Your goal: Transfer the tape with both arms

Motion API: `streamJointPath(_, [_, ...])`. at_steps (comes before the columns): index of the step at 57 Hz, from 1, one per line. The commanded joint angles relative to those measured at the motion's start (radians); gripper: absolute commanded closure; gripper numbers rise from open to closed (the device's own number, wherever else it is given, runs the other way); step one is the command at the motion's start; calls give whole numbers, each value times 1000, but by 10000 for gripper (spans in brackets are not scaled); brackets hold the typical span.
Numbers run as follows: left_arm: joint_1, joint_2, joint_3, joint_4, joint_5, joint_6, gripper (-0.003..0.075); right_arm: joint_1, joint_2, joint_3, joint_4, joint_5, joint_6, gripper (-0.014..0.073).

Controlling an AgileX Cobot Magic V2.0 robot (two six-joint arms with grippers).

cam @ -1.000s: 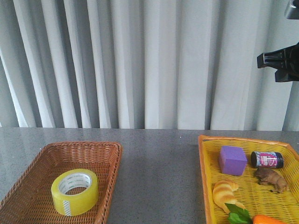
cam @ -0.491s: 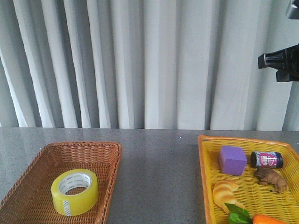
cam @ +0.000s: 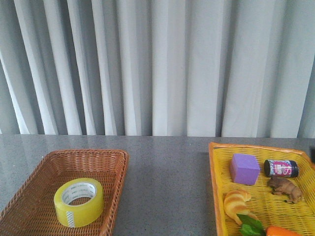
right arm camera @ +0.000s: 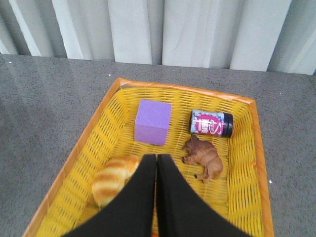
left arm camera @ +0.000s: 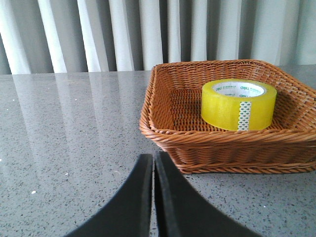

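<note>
The yellow tape roll (cam: pixel 78 202) with its white core lies flat in the brown wicker basket (cam: pixel 115 162) at the front left; it also shows in the left wrist view (left arm camera: pixel 238 104). My left gripper (left arm camera: pixel 153 160) is shut and empty, low over the grey table, short of the basket's near corner (left arm camera: pixel 148 128). My right gripper (right arm camera: pixel 156 160) is shut and empty, above the yellow tray (right arm camera: pixel 86 143). Only a dark bit of the right gripper shows in the front view, at the right edge.
The yellow tray (cam: pixel 212 169) at the right holds a purple block (cam: pixel 244 168), a dark jar with a pink label (cam: pixel 281 168), a brown toy animal (cam: pixel 286 189), a croissant (cam: pixel 237 202), green leaves (cam: pixel 251 224) and something orange (cam: pixel 280 231). Grey curtains hang behind.
The right arm, seen at the upper right edge of the front view before, has come down and almost left that view. The tape and the trays have not moved.
</note>
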State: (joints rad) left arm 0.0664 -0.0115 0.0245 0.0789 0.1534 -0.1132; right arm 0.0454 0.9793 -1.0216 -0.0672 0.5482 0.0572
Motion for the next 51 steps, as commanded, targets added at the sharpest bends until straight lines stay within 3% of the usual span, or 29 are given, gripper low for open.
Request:
streamJointPath(1, [2, -15, -9, -6, -73, -7, 726, 0, -154, 157, -11, -167, -14, 601])
streamJointPath(19, [2, -15, -9, -6, -73, -7, 726, 0, -556, 660, -5, -376, -41, 601])
streamJointPath(43, [2, -15, -9, -6, -73, -7, 726, -29, -949, 1032, 53, -475, -38, 601])
streamJointPath(51, [2, -15, -9, -6, -73, -7, 726, -29, -1001, 1053, 34, -439, -42, 601])
